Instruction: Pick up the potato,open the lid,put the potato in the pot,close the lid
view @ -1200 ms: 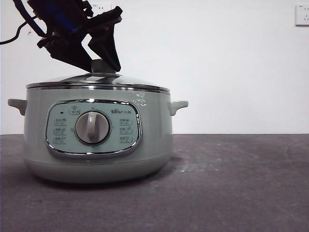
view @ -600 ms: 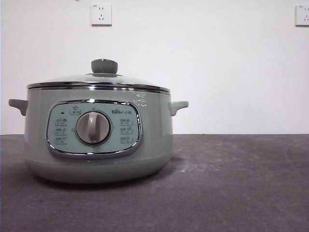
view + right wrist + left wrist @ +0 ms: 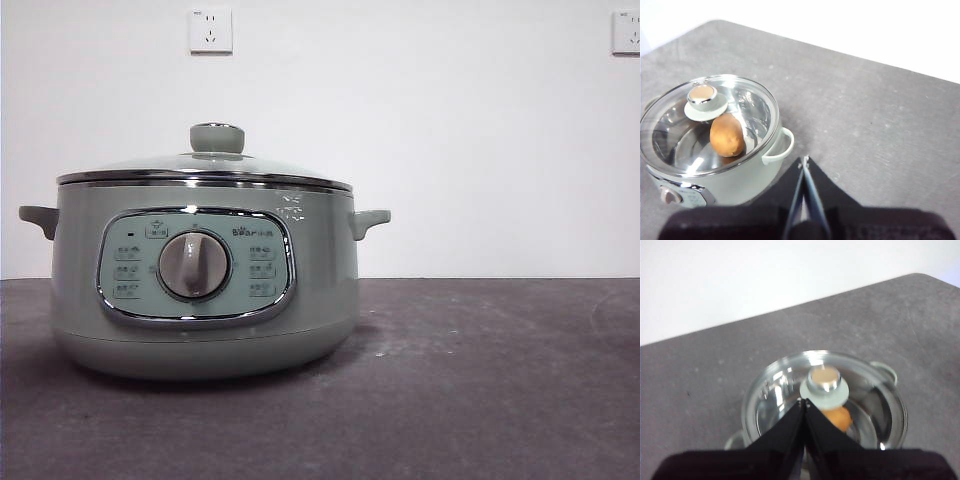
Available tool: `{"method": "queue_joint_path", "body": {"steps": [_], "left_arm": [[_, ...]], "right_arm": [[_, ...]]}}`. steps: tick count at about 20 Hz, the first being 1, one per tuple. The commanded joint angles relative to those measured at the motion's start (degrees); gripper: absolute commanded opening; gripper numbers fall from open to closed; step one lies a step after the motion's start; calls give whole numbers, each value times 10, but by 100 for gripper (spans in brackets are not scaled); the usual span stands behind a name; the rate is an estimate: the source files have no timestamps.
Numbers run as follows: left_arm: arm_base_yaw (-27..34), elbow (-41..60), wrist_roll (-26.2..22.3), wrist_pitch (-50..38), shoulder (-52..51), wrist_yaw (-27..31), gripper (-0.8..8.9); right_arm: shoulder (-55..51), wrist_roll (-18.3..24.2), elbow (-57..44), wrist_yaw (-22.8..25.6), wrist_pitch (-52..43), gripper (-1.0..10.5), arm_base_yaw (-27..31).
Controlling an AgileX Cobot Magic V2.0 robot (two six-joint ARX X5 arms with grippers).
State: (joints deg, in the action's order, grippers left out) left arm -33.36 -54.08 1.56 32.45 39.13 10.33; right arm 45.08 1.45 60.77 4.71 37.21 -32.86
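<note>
Potato skin showed orange-brown and slightly mottled through the glass; the oval lay on the shiny metal floor of the pot, partly under the knob in both wrist views. In the left wrist view only a small orange patch of it peeked out beside the knob.

The lid sat closed on the pot, its chrome rim level all round and its pale green knob upright in the middle. The pot itself was a pale sage-green cooker with a small handle on each side, a chrome-framed panel and a grey dial facing the front camera. It stood on the dark grey counter, towards the left of the front view.

The left claw hung above the pot with its black jaws pressed together, tips well away from the knob and touching nothing. The right claw was likewise pressed together and held nothing, off to the side of the pot over bare counter, well away from the side handle.

Two white wall sockets showed on the wall behind.
</note>
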Motion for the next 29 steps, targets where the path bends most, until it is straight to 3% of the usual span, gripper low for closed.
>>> {"method": "queue_joint_path", "body": {"steps": [1, 4, 17, 20, 24, 29], "left_arm": [[-5, 84, 1, -35, -60, 1, -8], [-6, 108, 34, -17, -85, 0, -4], [-6, 108, 36, 51, -55, 1, -4], [2, 108, -25, 47, -68, 14, -4], [84, 164, -49, -65, -120, 5, -4], [212, 355, -44, -252, -246, -73, -4]], "right_arm": [[-34, -10, -77, 2, -42, -16, 2], [-32, -10, -94, 2, -12, -16, 2], [-31, -10, -94, 1, 8, -16, 2], [-31, -10, -94, 2, 8, -16, 2], [-31, -10, -94, 1, 8, -16, 2], [-31, -10, -94, 1, 8, -16, 2]]}}
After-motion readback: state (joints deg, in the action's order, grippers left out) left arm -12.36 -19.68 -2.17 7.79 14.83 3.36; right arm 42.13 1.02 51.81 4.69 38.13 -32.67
